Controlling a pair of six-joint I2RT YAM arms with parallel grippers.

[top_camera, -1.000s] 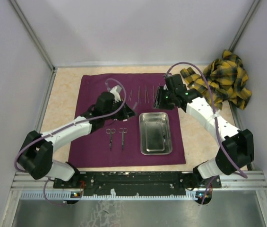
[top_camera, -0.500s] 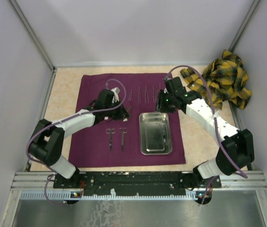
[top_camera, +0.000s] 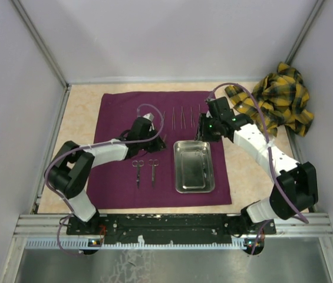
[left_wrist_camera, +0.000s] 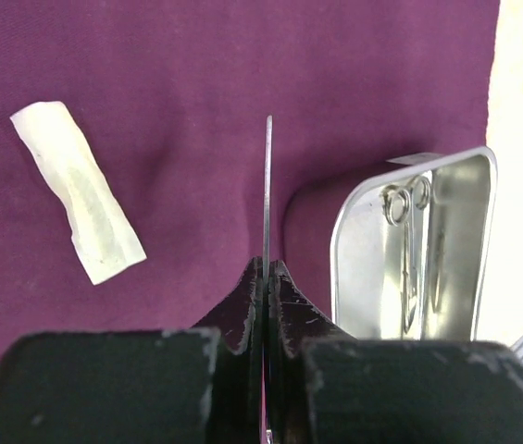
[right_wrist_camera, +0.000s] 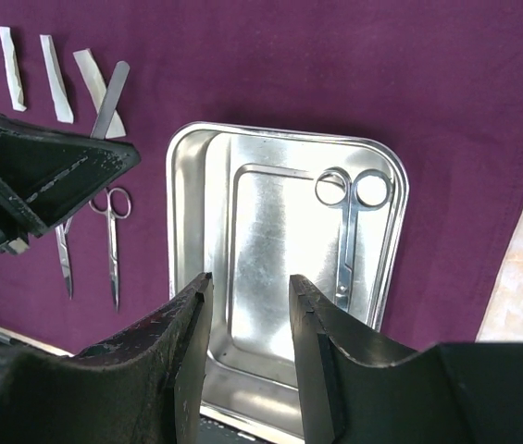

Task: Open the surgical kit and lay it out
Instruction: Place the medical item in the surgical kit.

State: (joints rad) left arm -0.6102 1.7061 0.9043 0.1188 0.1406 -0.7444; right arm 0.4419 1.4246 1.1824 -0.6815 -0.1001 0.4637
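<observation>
Left gripper (left_wrist_camera: 266, 270): clamped tight on a thin metal strip (left_wrist_camera: 267, 185), seen edge-on, over the purple cloth (left_wrist_camera: 196, 74)
Right gripper (right_wrist_camera: 250, 289): jaws apart, nothing between them, hanging right above the steel tray (right_wrist_camera: 270, 231)
Tray: on the cloth's right part, one pair of scissors (right_wrist_camera: 346, 236) lying inside
Cloth: spread flat, with two more scissors (top_camera: 145, 171) left of the tray and white pieces (left_wrist_camera: 80, 190) beside the strip

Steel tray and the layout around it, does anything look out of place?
One pair of scissors lies inside the steel tray, while two other pairs lie side by side on the purple cloth. A yellow plaid cloth sits crumpled in the far right corner. Nothing looks spilled or damaged.
</observation>
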